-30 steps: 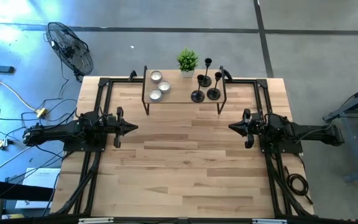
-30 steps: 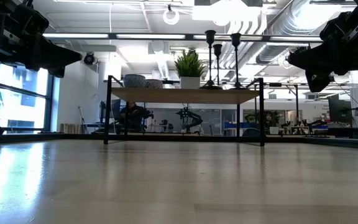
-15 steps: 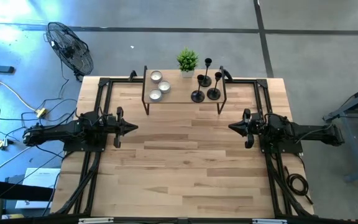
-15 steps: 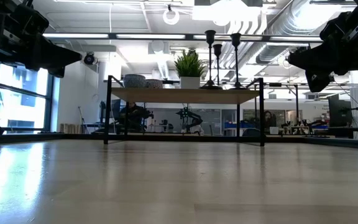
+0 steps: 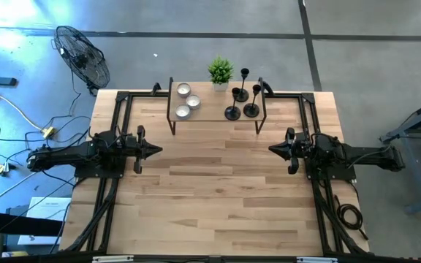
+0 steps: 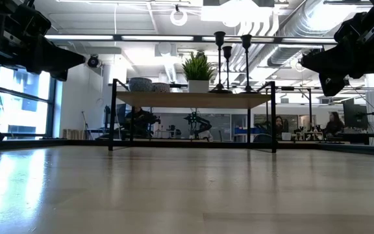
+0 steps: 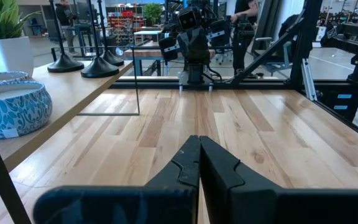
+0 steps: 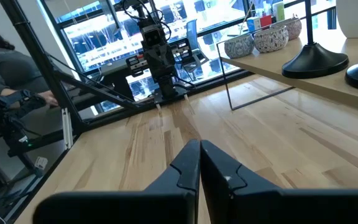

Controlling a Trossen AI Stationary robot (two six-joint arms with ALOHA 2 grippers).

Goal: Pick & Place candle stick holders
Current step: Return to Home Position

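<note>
**Op:** Where are the holders [image 5: 232, 112]?

**Me:** All three stand upright at the shelf's [image 5: 210, 117] right end, bases close together, near the plant [image 5: 221, 71].

**Op:** And the grippers?

**Me:** The left gripper [image 5: 154, 150] hangs over the table's [image 5: 218, 197] left side, fingers pressed together on nothing. The right gripper [image 5: 275, 150] mirrors it on the right side, also clenched and empty. Both are well apart from the shelf.

**Op:** If I need to shift one?

**Me:** I judge them rigid, bottom-heavy and smooth — probably slippery. I'd pinch the slim stem low, just above the flared base, and lift straight up so it can't swing into its neighbours.
</note>
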